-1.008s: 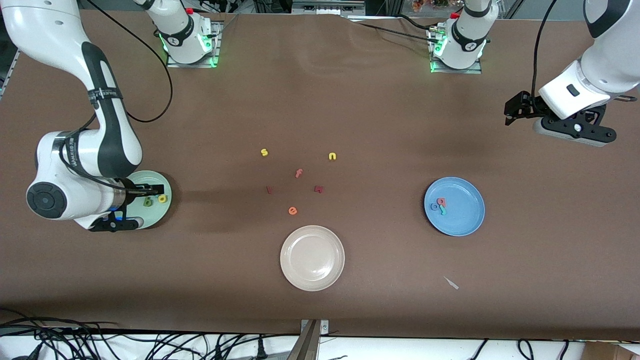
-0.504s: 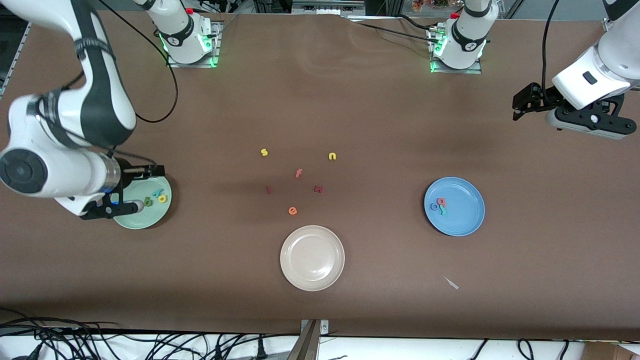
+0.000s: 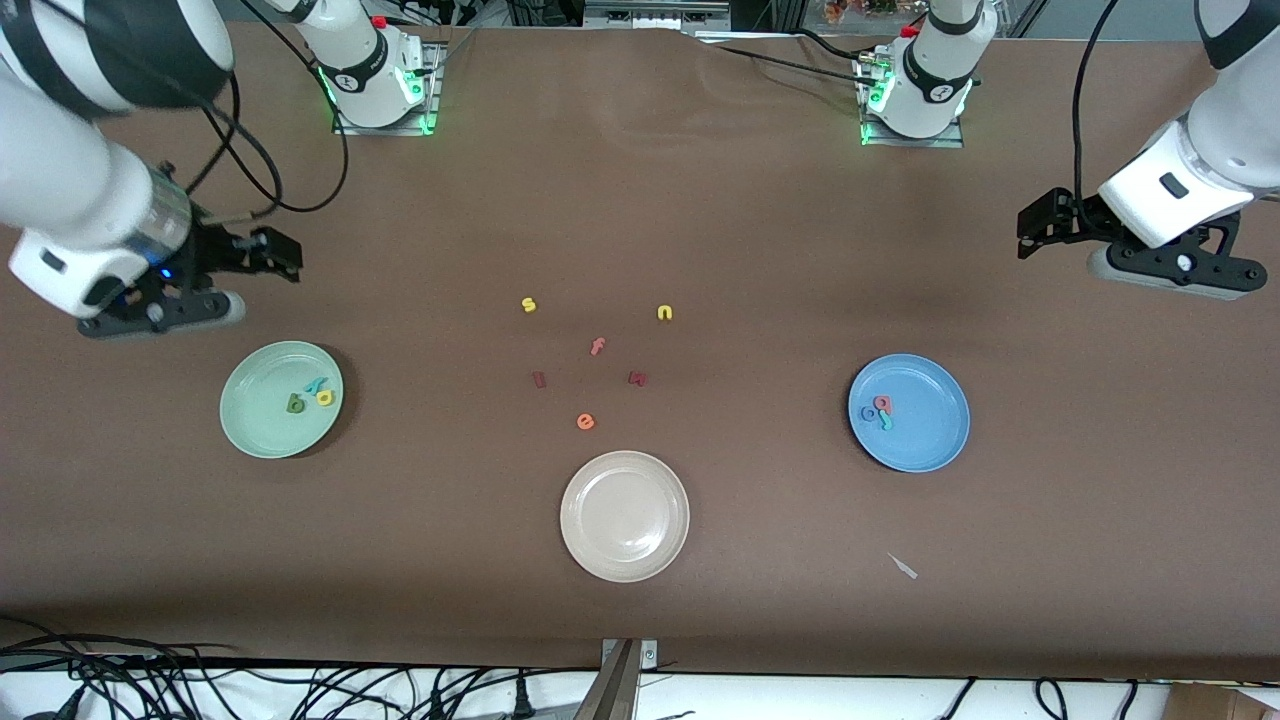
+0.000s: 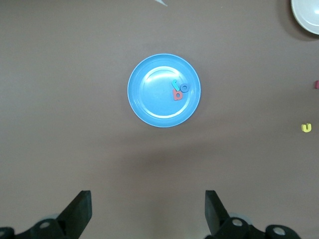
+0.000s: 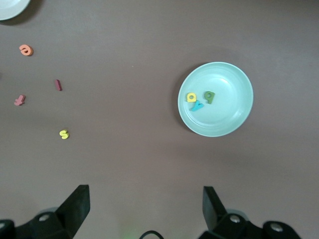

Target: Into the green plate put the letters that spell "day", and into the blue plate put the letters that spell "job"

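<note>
Green plate [image 3: 258,420] at right arm's end holds dark green d [image 3: 295,404], yellow a [image 3: 325,398], teal y [image 3: 316,385]. Blue plate [image 3: 925,435] holds salmon b [image 3: 882,403], blue o [image 3: 868,413], teal j [image 3: 886,421] (bunched, touching). Right gripper [image 3: 268,252] and left gripper [image 3: 1035,225] raised over bare table, jaws wide, empty.

You're seeing bare table under both spread grippers' fingers [image 5: 75,204]; loose letters [image 3: 597,347] are cluttering mid-table.
</note>
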Available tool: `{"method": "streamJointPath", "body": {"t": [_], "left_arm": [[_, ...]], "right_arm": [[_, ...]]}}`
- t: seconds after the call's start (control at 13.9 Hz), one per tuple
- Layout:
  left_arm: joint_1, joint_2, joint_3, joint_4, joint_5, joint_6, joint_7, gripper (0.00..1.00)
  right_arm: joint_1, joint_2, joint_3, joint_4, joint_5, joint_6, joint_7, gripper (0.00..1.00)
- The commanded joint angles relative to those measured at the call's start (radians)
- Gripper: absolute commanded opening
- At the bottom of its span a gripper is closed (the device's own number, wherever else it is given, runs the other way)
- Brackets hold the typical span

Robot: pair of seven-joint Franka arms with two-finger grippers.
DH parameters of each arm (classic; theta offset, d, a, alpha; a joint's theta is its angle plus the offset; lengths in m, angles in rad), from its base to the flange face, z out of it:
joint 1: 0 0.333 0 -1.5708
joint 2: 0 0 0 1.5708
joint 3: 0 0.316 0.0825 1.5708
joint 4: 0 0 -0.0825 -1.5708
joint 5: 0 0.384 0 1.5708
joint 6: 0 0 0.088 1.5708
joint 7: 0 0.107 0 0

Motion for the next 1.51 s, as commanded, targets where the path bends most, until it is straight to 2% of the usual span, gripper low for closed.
{"method": "streamJointPath", "body": {"t": [0.0,0.29,0.65,1.01,1.44], "left_arm": [[-0.006,0.028,-0.003,0.039,0.005,-0.017,-0.032,1.00],[-0.004,0.037,-0.002,0.042,0.013,-0.003,-0.032,1.00],[-0.004,0.038,-0.003,0.042,0.014,0.014,-0.032,1.00],[0.004,0.045,0.000,0.027,0.011,0.103,-0.032,1.00],[0.010,0.045,0.000,0.027,0.011,0.106,-0.032,1.00]], "right_arm": [[-0.031,-0.114,-0.005,-0.118,0.001,0.031,-0.003,1.00],[-0.057,-0.118,-0.027,-0.114,0.008,0.033,-0.013,1.00],[-0.080,-0.122,-0.022,-0.104,0.008,0.027,-0.005,1.00],[-0.090,-0.115,-0.013,-0.084,0.008,-0.013,0.004,1.00],[-0.085,-0.104,-0.015,-0.072,0.007,-0.003,0.007,1.00]]}}
